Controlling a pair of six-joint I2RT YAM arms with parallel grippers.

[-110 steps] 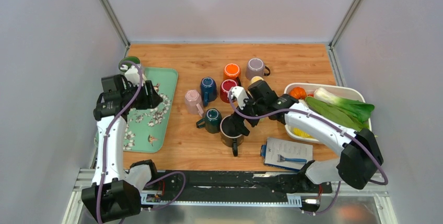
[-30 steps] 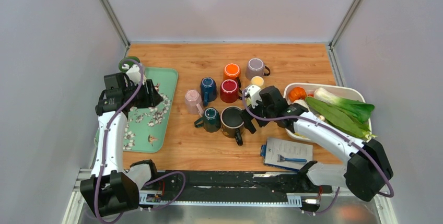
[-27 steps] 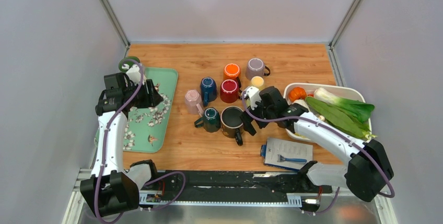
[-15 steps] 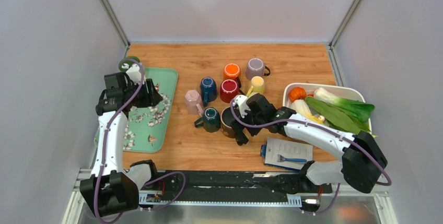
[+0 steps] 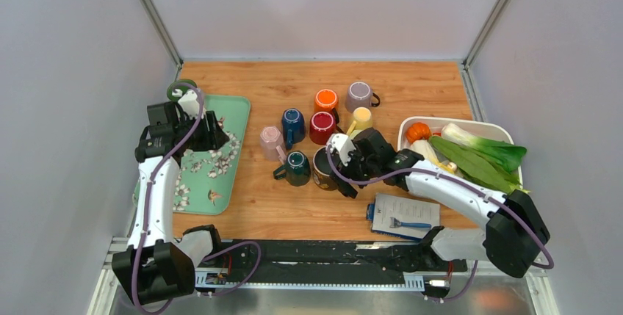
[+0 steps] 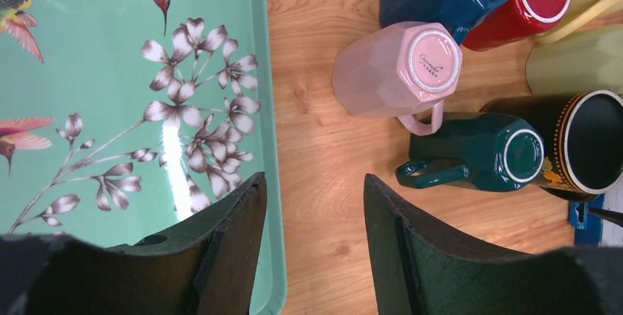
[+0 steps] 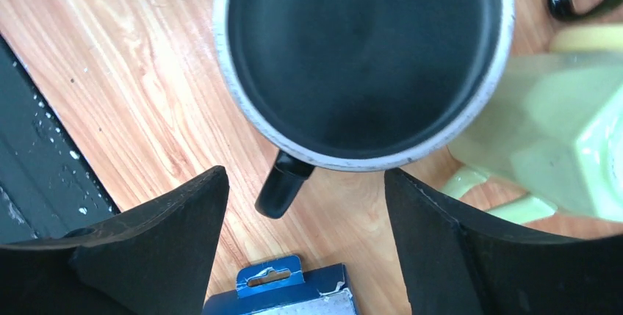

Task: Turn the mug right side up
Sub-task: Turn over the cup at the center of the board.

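A black mug (image 7: 364, 58) stands mouth up on the wooden table, its handle (image 7: 283, 186) pointing toward the near edge. My right gripper (image 7: 305, 180) hovers open just above it, and the handle shows between the fingers without touching either pad. From above, the right gripper (image 5: 344, 180) hides part of the black mug (image 5: 319, 172). A teal mug (image 6: 485, 161) and a pink mug (image 6: 397, 69) stand base up to its left. My left gripper (image 6: 312, 183) is open and empty over the edge of the green tray (image 6: 110, 109).
Blue (image 5: 292, 124), red (image 5: 321, 125), orange (image 5: 325, 100), grey (image 5: 359, 95) and pale yellow (image 5: 361, 119) mugs crowd behind the black one. A blue package (image 7: 286, 293) lies close in front of the handle. A white bin of vegetables (image 5: 470, 150) sits at the right.
My right gripper has moved left from beside the black mug to over it and its handle, uncovering the yellow mug. The left arm has stayed still.
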